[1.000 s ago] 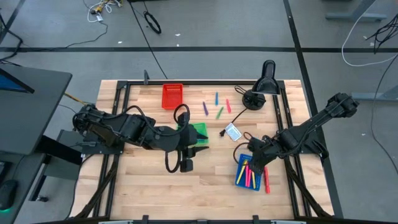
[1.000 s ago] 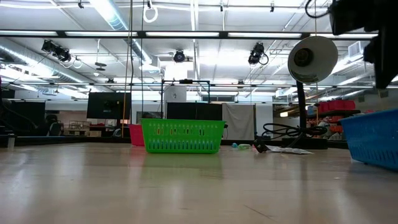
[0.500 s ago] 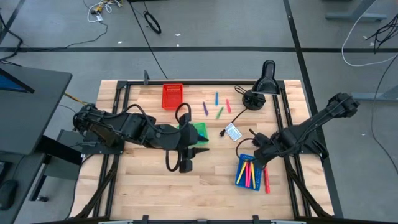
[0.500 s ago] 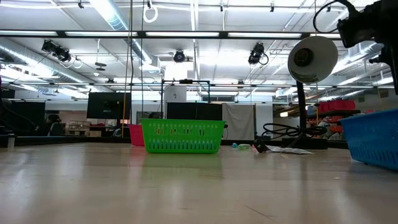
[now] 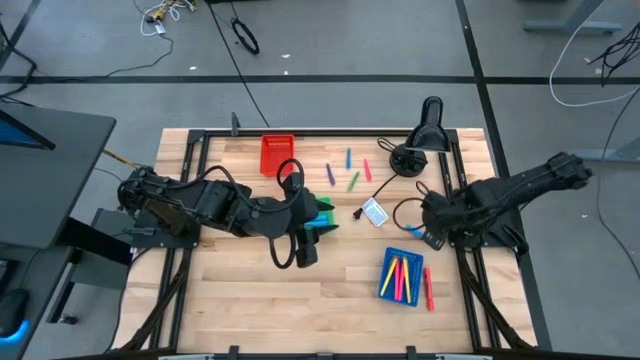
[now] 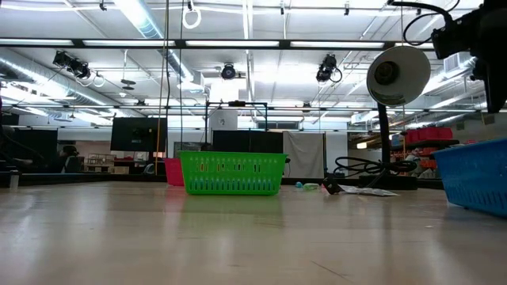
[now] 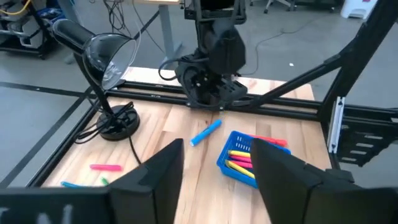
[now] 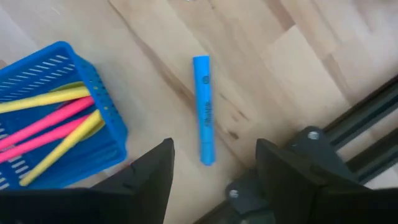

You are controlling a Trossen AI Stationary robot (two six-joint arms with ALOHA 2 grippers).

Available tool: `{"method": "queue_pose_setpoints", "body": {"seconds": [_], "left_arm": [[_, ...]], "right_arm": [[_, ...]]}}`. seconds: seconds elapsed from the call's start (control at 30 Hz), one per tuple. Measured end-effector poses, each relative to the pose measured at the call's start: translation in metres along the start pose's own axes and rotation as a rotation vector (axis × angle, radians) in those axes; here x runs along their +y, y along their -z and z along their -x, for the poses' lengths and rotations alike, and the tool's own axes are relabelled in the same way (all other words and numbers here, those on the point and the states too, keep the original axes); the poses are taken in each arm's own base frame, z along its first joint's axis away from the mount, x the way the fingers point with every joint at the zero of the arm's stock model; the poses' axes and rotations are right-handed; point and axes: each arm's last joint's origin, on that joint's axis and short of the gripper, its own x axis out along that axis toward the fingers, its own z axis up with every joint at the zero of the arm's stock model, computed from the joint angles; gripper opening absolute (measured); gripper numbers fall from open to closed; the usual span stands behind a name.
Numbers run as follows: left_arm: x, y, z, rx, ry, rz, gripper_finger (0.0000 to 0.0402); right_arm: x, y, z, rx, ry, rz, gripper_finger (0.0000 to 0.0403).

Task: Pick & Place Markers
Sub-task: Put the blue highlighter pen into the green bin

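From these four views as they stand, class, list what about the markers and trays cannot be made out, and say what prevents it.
- Green tray, high view: mostly covered by the left arm; contents hidden.
- Green tray, low view: its mesh wall hides any contents.
- Blue tray, low view: cut off by the picture's edge.
- Loose markers, high view: too small to read markings.
- Blue marker, right wrist view: printing too blurred to read.

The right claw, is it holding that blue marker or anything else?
No. The right claw is open and empty; the blue marker lies loose on the table, beside the blue tray.
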Motion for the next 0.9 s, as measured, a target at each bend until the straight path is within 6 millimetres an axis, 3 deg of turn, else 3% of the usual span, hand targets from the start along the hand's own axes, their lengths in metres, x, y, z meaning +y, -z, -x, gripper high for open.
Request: {"method": "queue_pose_setpoints", "body": {"seconds": [0.2,0.4,0.9], "left_arm": [[0.000,-0.001,0.000,-0.006,0.002,0.004,0.0250],[-0.001,-0.001,0.000,-0.007,0.035,0.009,0.0268],[-0.002,-0.002,0.000,-0.006,0.050,0.010,0.0268]], "right_arm": [[-0.009,-0.006,0.001,-0.005,0.014,0.042,0.0226],[-0.011,-0.015,-0.006,-0.039,0.040,0.056,0.0226],[-0.011,-0.009,-0.064,-0.004,-0.042,0.038,0.0226]]}}
